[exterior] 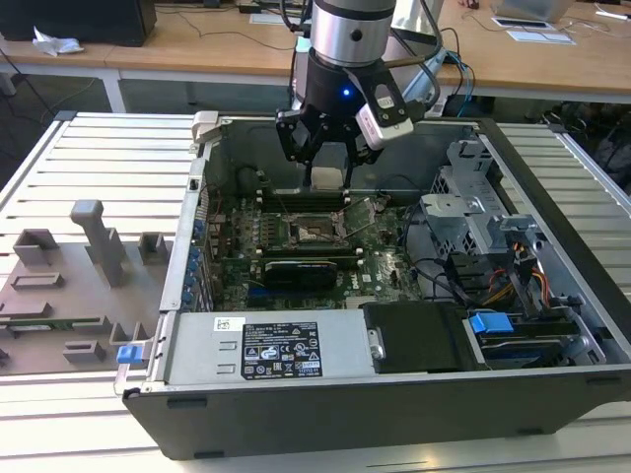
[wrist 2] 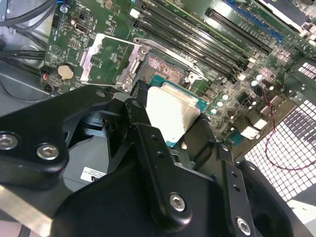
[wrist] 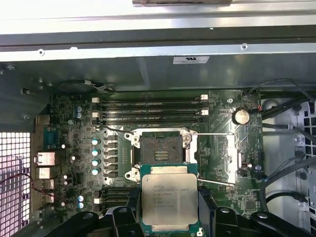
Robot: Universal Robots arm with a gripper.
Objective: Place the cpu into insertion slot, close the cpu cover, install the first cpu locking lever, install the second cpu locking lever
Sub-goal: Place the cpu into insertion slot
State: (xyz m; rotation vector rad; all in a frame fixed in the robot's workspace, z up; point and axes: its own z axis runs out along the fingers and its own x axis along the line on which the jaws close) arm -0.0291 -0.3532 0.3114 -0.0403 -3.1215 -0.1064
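My gripper (exterior: 325, 163) hangs inside the open computer case, shut on the cpu (exterior: 325, 178), a flat square chip with a silver-tan top. In both wrist views the cpu (wrist: 169, 200) (wrist 2: 173, 116) sits between the black fingers (wrist: 122, 217), held flat above the motherboard. The insertion slot (wrist: 160, 150) (wrist 2: 165, 66) (exterior: 315, 233) lies bare just beyond the chip's edge, its contact field showing. The cpu cover (wrist: 219, 155) (wrist 2: 106, 57) is swung open and lies beside the slot. A thin locking lever (wrist: 212, 134) sticks out over the cover, unlatched.
Memory slots (wrist: 153, 108) run along the slot's far side. A labelled power supply box (exterior: 286, 350) fills the case's near side. A drive cage with cables (exterior: 483, 232) stands at the exterior view's right. Grey fixtures (exterior: 99, 241) sit on the slatted table outside the case.
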